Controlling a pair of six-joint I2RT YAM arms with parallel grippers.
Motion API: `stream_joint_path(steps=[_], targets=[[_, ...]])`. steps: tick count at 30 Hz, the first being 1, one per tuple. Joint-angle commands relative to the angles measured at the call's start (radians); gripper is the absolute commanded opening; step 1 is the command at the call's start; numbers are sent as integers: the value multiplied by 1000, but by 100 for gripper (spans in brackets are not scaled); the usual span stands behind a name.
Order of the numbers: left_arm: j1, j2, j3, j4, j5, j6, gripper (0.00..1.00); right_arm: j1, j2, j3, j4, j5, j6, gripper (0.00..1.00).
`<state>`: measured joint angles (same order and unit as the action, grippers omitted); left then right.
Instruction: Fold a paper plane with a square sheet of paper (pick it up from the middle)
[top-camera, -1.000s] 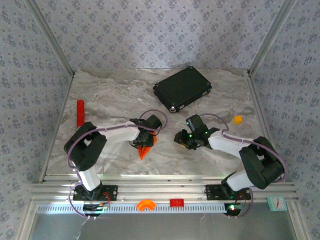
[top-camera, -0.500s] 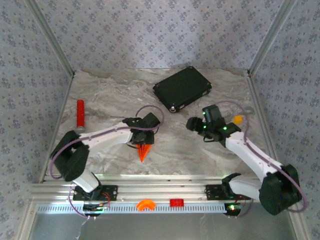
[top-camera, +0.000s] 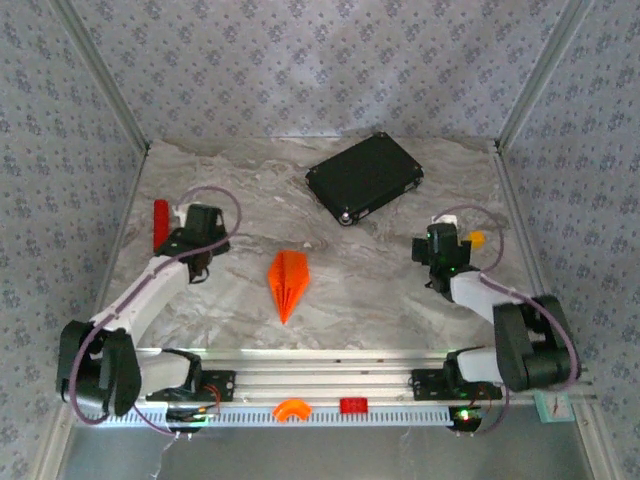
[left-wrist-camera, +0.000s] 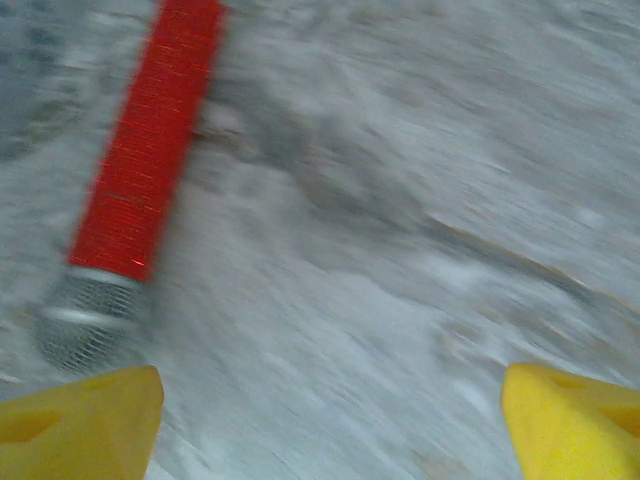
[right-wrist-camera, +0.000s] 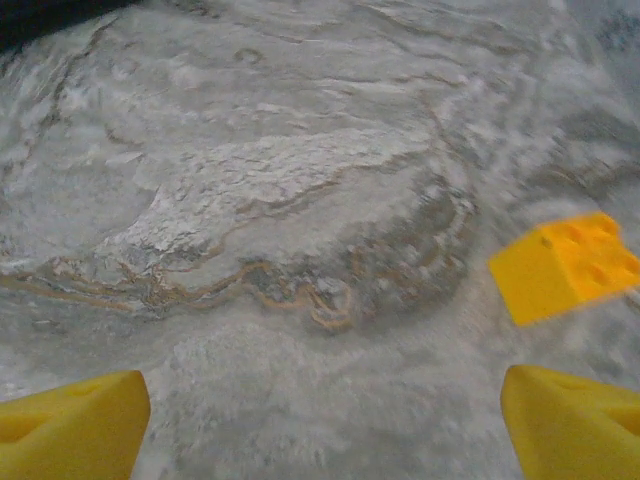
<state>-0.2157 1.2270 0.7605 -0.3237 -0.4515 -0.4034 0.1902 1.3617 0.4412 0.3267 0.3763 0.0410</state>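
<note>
One paper plane (top-camera: 288, 282) in the middle. One black case (top-camera: 364, 178) far. One red cylinder (top-camera: 160, 222) left, one yellow block (top-camera: 477, 239) right. Two arms: left arm (top-camera: 150, 288), right arm (top-camera: 480, 292). One orange curved piece (top-camera: 292, 408) and one small red block (top-camera: 352, 405) near.

1. We see a grey marbled table (top-camera: 400, 300), closed in by walls of patterned blue-grey wallpaper (top-camera: 320, 70).
2. A black flat case (top-camera: 364, 178) lies askew near the table's far edge, right of the middle.
3. A red cylinder (top-camera: 160, 222) lies by the left edge. In the blurred left wrist view we see the cylinder (left-wrist-camera: 150, 150) ending in a silvery mesh cap (left-wrist-camera: 85, 320).
4. A yellow studded block (top-camera: 477, 239) sits near the right edge, well apart from the case. Its studs show in the right wrist view.
5. On the front rail (top-camera: 120, 417) rest 2 pieces, apart: an orange curved piece (top-camera: 292, 409) and a red block (top-camera: 352, 405).
</note>
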Motion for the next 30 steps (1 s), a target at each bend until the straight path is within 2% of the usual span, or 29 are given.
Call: stream_joint_path(steps=[1,3,5,7,8,9,10,11,12,13,14,15,16,17,18,19,20,29,30], targets=[[112,25,-60,258,45,154,86,8,81,-72,495,-74,-255,94],[118,44,-185,541,50,258,86,-14,101,-109,594,-78,-229,97],[125,79,-273,793,55,308,87,-58,63,-142,585,-188,-201,99],[137,135,-284,883,107,355,87,-90,80,-157,630,-182,-155,99],[138,177,-283,928,129,381,87,-112,117,-156,657,-185,-125,99],[139,216,-284,974,153,399,87,-153,169,-145,671,-242,-98,98],[147,244,-273,969,171,393,88,-173,206,-120,709,-226,-87,98],[156,268,-285,1009,190,391,88,-169,174,-78,589,-177,-68,99],[171,288,-302,1071,221,386,88,-188,158,-55,471,-221,-8,99],[193,271,-309,1038,278,372,88,-208,185,-78,570,-260,-48,99],[212,278,-330,1081,320,366,88,-206,186,-80,594,-235,-50,99],[217,318,-362,1193,344,371,88,-199,168,-69,541,-214,-47,99],[217,328,-372,1219,352,377,87,-198,169,-70,536,-218,-50,99],[219,297,-354,1127,361,373,87,-198,176,-74,560,-221,-52,99],[228,315,-350,1161,349,360,90,-191,175,-78,571,-208,-57,99],[231,321,-362,1190,353,354,99,-190,172,-70,546,-214,-56,99],[232,306,-357,1149,332,344,100,-194,172,-68,540,-234,-50,99],[207,306,-353,1146,326,377,100,-200,172,-69,550,-241,-57,99],[199,306,-368,1174,370,403,100,-196,173,-69,549,-238,-61,99]])
